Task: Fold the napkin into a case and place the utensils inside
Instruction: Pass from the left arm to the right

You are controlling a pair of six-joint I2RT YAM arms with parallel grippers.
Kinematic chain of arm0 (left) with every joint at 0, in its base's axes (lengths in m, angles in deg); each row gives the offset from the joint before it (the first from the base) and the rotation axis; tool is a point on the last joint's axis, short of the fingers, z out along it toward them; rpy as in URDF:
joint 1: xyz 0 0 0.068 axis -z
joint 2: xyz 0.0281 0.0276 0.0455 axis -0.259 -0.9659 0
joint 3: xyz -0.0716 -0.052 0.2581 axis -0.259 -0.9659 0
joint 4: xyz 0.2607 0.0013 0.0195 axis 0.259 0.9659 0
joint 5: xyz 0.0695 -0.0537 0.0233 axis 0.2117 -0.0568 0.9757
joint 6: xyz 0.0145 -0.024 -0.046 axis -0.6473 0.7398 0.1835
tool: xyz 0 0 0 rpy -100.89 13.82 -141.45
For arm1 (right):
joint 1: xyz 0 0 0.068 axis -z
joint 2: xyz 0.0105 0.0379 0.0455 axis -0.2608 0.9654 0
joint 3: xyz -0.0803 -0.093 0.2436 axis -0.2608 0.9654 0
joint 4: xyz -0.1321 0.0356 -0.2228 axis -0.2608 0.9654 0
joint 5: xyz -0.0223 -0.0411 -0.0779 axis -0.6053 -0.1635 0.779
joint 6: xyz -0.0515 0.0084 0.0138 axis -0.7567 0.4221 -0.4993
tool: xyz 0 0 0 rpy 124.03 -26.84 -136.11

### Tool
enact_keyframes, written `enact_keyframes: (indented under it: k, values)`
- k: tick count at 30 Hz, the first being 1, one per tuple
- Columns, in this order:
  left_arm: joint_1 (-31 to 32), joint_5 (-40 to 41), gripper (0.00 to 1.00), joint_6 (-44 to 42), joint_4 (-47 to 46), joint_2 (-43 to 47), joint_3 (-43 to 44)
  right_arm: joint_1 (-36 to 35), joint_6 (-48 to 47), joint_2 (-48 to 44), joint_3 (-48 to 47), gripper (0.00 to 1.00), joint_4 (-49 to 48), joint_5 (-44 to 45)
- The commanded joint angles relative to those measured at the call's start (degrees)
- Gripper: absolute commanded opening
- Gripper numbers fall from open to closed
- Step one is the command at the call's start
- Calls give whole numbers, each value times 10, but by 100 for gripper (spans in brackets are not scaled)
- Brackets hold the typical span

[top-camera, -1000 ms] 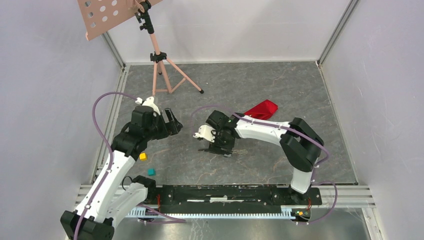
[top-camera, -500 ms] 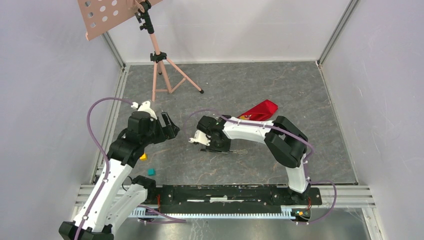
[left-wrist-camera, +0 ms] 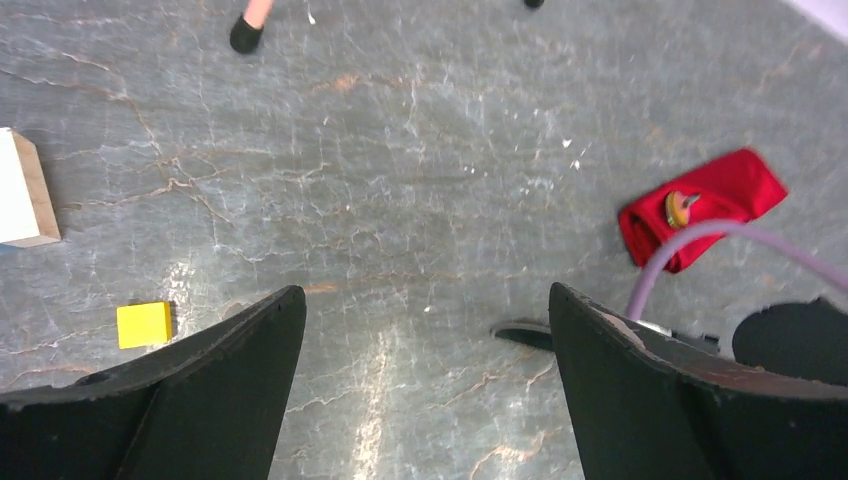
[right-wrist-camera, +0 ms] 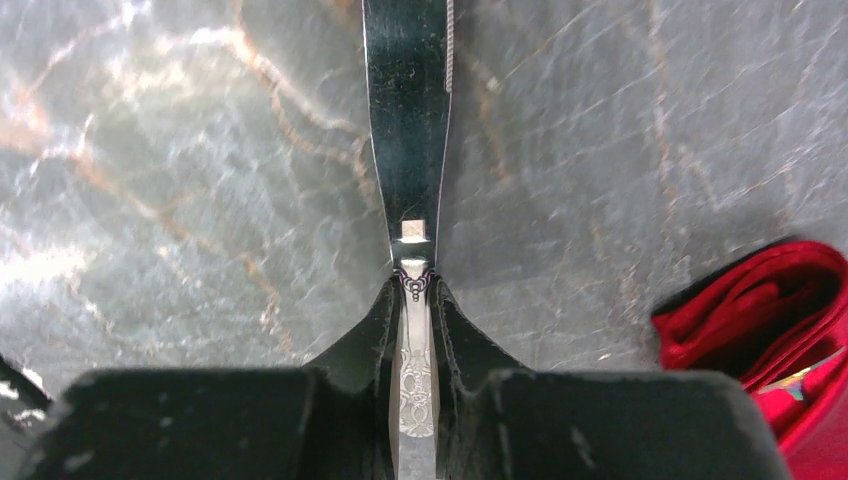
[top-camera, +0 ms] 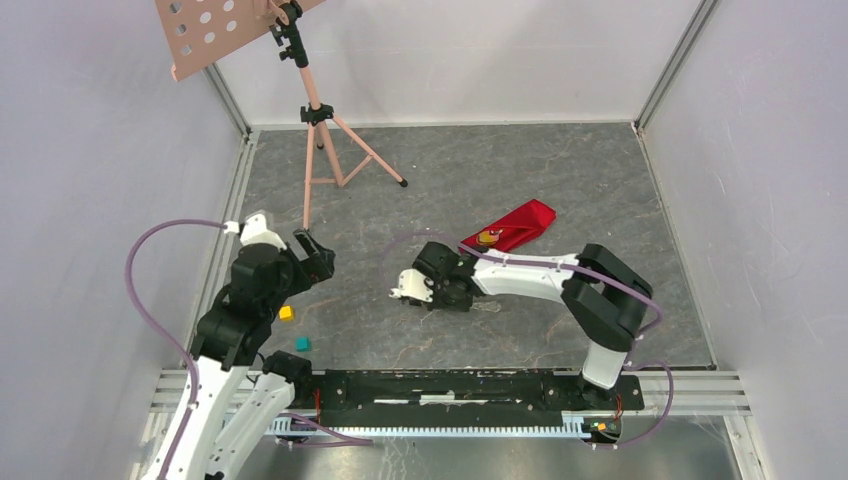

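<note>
Now clamped: my right jaws are shut tight on the knife (right-wrist-camera: 407,130), pinching the patterned handle right where it meets the blade. The blade sticks out ahead of me over the table (right-wrist-camera: 160,150). Can't tell from the wrist view whether it's off the surface yet.

The case (top-camera: 520,220) lies just far-right of my right wrist, close but not touching. A yellow emblem shows at its near-left mouth. So no utensil shows inside, the knife is in hand, and insertion is not done. My read: the blade points away from the mouth, so I need to swing round before feeding it in, or it may snag the folded lip.

Left jaws are wide apart, holding nothing, hovering over bare table with the yellow block (left-wrist-camera: 143,324) on their near side.

Versus a second ago: my right forearm lay across the case's near end and hid the emblem; it has since dropped nearer and cleared it. Left arm has backed off to the left, away from the centre. Case hasn't shifted.
</note>
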Motion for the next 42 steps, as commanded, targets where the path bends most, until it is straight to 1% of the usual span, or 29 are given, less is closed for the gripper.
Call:
enact_keyframes:
  k: [1,3,4,5,6,10,14,15,16,17,20,23,24,27,32,36,38,39,40,41,42]
  values:
    - [-2,66,99,62,-3,30,16,1,-49,-80,68,1,-68,-19]
    - [-2,45,100,78,-16,21,6,2,-61,-118,99,1,-93,-19]
    - [-2,20,100,82,-26,11,0,1,-67,-137,116,0,-103,-19]
    - [-2,-23,100,78,-46,-9,-10,1,-75,-155,130,1,-111,-19]
    - [-2,-72,100,68,-74,-33,-17,1,-79,-171,140,1,-119,-19]
    - [-3,-337,100,49,-178,-166,-38,1,-97,-225,179,1,-142,-19]
    - [-3,-526,99,62,-279,-298,-64,1,-104,-275,210,1,-167,-19]
    - [-2,-583,99,69,-308,-324,-69,1,-104,-283,214,0,-171,-34]
    - [0,-624,98,80,-345,-352,-77,1,-103,-290,218,0,-173,-35]
    - [5,-650,98,80,-353,-373,-77,1,-103,-293,221,1,-176,-35]
    - [39,-652,97,28,-313,-417,-54,1,-103,-293,221,0,-174,-36]
    - [71,-642,98,26,-323,-438,-48,1,-104,-293,221,0,-174,-43]
    - [80,-638,96,25,-321,-449,-41,1,-104,-294,222,0,-176,-43]
    - [101,-626,86,18,-314,-479,-27,1,-104,-299,224,0,-180,-44]
    - [134,-617,60,17,-313,-514,-9,0,-104,-302,224,0,-179,-47]
    - [140,-604,43,12,-306,-525,-5,-1,-102,-303,225,0,-178,-44]
    - [139,-604,29,12,-308,-526,-4,-1,-100,-304,226,0,-178,-43]
    - [139,-600,14,11,-310,-524,-4,-1,-99,-304,226,1,-178,-43]
    - [139,-594,6,12,-309,-520,-4,-2,-97,-305,226,0,-177,-42]
    - [139,-589,3,12,-311,-515,-4,-2,-94,-304,226,1,-177,-40]
    - [139,-586,2,13,-316,-509,-6,-2,-91,-305,228,2,-180,-36]
